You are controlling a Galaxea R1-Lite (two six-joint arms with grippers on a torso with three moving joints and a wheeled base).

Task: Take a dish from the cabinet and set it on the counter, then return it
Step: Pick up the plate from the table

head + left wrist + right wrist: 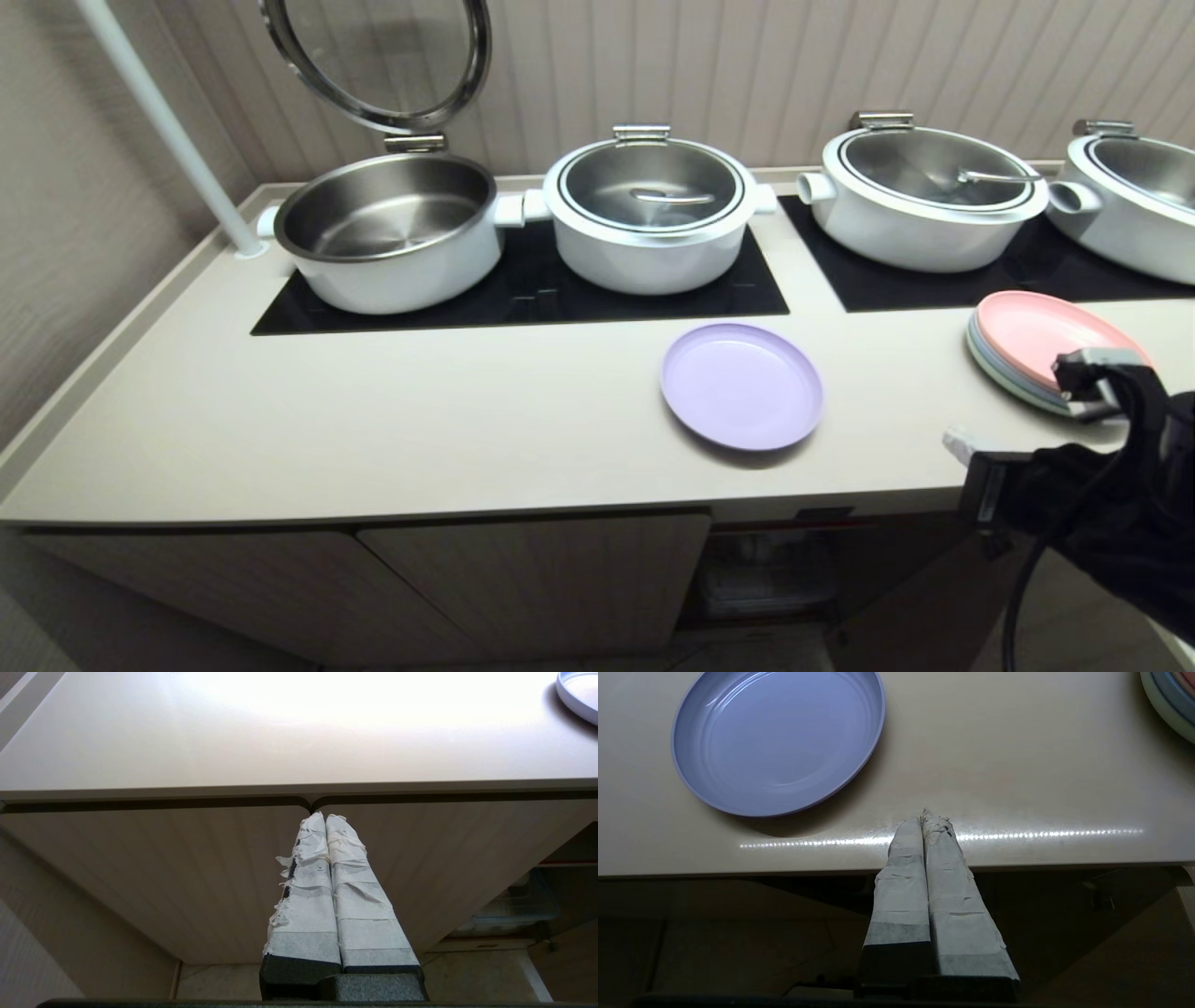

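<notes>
The lavender dish (742, 385) lies flat on the beige counter (420, 420), in front of the black hob panels. In the right wrist view the dish (777, 742) sits apart from my right gripper (926, 814), which is shut and empty, its taped tips over the counter's front edge (1017, 849). My right arm (1074, 467) shows at the lower right of the head view. Below the counter the cabinet (532, 579) has ribbed doors and an open compartment (775, 569). My left gripper (325, 816) is shut, empty and parked, pointing at the seam between two cabinet doors (187, 872).
A pastel plate stack with a pink plate on top (1036, 350) stands on the counter at the right, close to my right arm. Several white pots (653, 215) sit on the hob panels (523, 289); the leftmost pot (392, 233) has its lid raised. A white pole (168, 121) rises at the back left.
</notes>
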